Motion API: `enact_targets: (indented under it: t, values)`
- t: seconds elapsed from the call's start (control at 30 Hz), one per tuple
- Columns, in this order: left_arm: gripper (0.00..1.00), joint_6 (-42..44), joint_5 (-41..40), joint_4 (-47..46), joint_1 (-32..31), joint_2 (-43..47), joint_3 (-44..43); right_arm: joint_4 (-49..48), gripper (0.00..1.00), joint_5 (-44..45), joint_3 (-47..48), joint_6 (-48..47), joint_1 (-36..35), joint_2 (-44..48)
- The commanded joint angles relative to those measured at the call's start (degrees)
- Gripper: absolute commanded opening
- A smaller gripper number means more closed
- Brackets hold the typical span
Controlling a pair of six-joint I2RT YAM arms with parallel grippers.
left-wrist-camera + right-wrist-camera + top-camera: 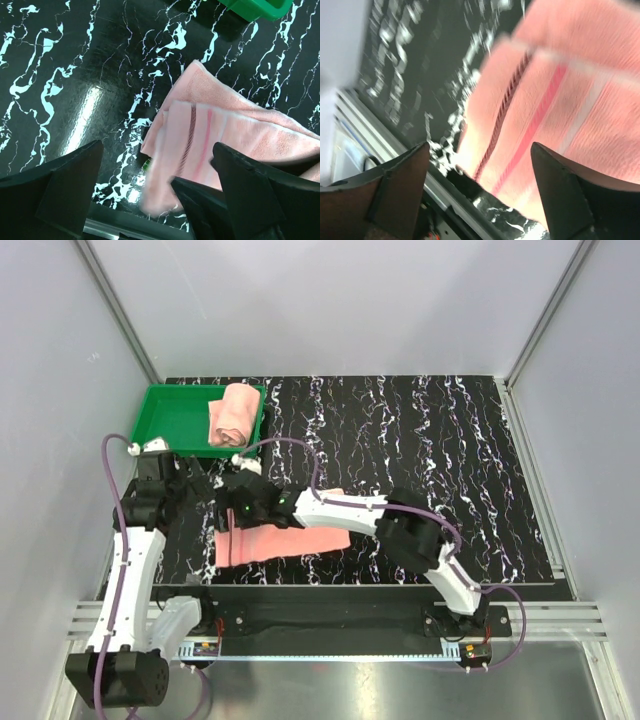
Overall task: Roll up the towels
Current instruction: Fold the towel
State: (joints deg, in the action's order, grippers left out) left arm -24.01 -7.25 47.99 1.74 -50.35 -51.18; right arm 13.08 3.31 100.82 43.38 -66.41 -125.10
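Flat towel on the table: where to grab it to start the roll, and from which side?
Grip the flat towel's striped short end, at its left. That edge lies free and layered on the table, so come down from above on the left side, straddling the edge.

Legible text: none, no wording, brand, number or sign readable in any view, flat towel (225, 130) showing only plain woven stripes near its end, no lettering made out on them.
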Motion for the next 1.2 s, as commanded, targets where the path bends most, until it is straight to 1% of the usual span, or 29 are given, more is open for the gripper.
enact_targets:
  t: [0.0, 0.1, 0.13, 0.2, 0.23, 0.3, 0.33, 0.37, 0.4, 0.43, 0.47, 0.5, 0.53, 0.57, 0.63, 0.67, 0.7, 0.77, 0.8, 0.83, 0.9, 0.93, 1.0, 1.03, 1.17]
  values:
    - [0.99, -0.6, 0.0, -1.2, 0.2, -0.4, -3.2, -2.3, 0.91, -5.5, 3.7, -1.4, -0.9, -0.2]
    - [0.99, -0.5, -0.1, -1.1, 0.7, -0.7, -4.7, -2.8, 0.93, -3.9, 0.4, -3.1, -0.8, 4.1]
    - [0.99, -0.6, -0.1, -1.1, 0.8, -0.9, -5.0, -2.5, 0.93, -3.7, -0.6, -3.6, -0.8, 6.9]
    - [0.99, -0.3, 0.1, -1.1, 0.9, -1.4, -5.7, -1.0, 0.93, -1.1, -3.5, -5.3, -0.8, 10.1]
    - [0.99, -0.3, 0.4, -0.9, 1.0, -1.7, -5.7, -0.4, 0.93, 1.0, -4.7, -5.7, -0.8, 13.9]
    - [0.99, -0.6, 1.1, -0.9, 1.0, -2.2, -5.3, 0.5, 0.94, 3.5, -9.7, -6.4, -0.6, 18.3]
    - [0.99, -0.9, 2.1, -1.0, 1.1, -2.6, -4.3, 0.5, 0.95, 5.9, -11.8, -6.1, 0.3, 23.1]
    - [0.99, -1.8, 3.0, -1.1, 1.1, -2.9, -3.6, 0.8, 0.95, 6.6, -15.5, -6.0, 1.1, 25.5]
    - [0.99, -2.5, 4.0, -1.2, 1.2, -3.1, -2.8, 1.5, 0.95, 7.6, -17.1, -5.5, 2.2, 29.9]
    - [0.99, -3.3, 6.3, -1.6, 1.2, -3.1, -0.8, 4.0, 0.95, 8.0, -20.1, -5.0, 3.5, 31.8]
    - [0.99, -5.4, 6.9, -1.8, 1.2, -3.0, 0.3, 5.8, 0.94, 8.4, -21.5, -4.4, 7.2, 33.6]
    - [0.99, -6.5, 9.2, -2.1, 1.2, -2.7, 1.9, 7.6, 0.93, 8.2, -22.9, -3.0, 9.3, 36.6]
    - [0.99, -7.6, 10.3, -2.7, 1.1, -2.4, 3.2, 9.4, 0.89, 8.0, -24.4, -2.3, 12.1, 37.9]
    - [0.99, -10.0, 11.8, -3.0, 1.2, -1.2, 6.3, 12.5, 0.86, 7.6, -27.7, -1.7, 17.1, 39.0]
    - [0.99, -12.4, 12.5, -3.7, 1.3, 0.2, 9.0, 13.8, 0.83, 4.3, -31.6, -1.1, 22.6, 41.7]
    - [0.99, -13.7, 13.1, -3.5, 1.3, 1.3, 9.3, 14.2, 0.8, 2.8, -34.9, -1.1, 24.7, 42.0]
    - [0.99, -14.8, 13.0, -3.2, 1.3, 1.7, 9.5, 14.4, 0.79, 0.8, -36.1, -1.7, 28.8, 42.0]
    - [0.99, -18.0, 14.0, -2.9, 2.1, 1.9, 10.2, 15.6, 0.78, -2.9, -37.7, -2.6, 30.7, 40.6]
    - [0.99, -19.5, 14.4, -2.8, 2.3, 1.8, 11.0, 16.0, 0.76, -5.4, -37.7, -4.0, 31.7, 38.4]
    - [0.99, -20.9, 16.6, -3.8, 2.6, 1.7, 12.1, 15.7, 0.75, -6.6, -37.6, -4.4, 31.8, 37.0]
    - [0.99, -24.4, 18.3, -5.2, 2.7, 2.1, 15.7, 15.2, 0.73, -10.1, -37.4, -5.6, 31.8, 33.1]
    - [0.99, -26.4, 18.5, -6.4, 2.7, 2.4, 16.9, 13.7, 0.72, -11.3, -37.6, -5.8, 31.8, 32.1]
    - [0.99, -27.7, 18.0, -7.5, 2.7, 3.8, 19.9, 11.2, 0.7, -14.6, -38.4, -5.7, 31.8, 29.9]
    - [0.99, -28.2, 17.3, -7.8, 2.7, 4.1, 20.6, 9.2, 0.69, -15.4, -39.0, -5.5, 31.8, 29.1]
    - [0.99, -29.5, 16.4, -8.1, 2.7, 4.6, 22.2, 6.6, 0.66, -19.0, -39.3, -5.3, 31.9, 24.4]
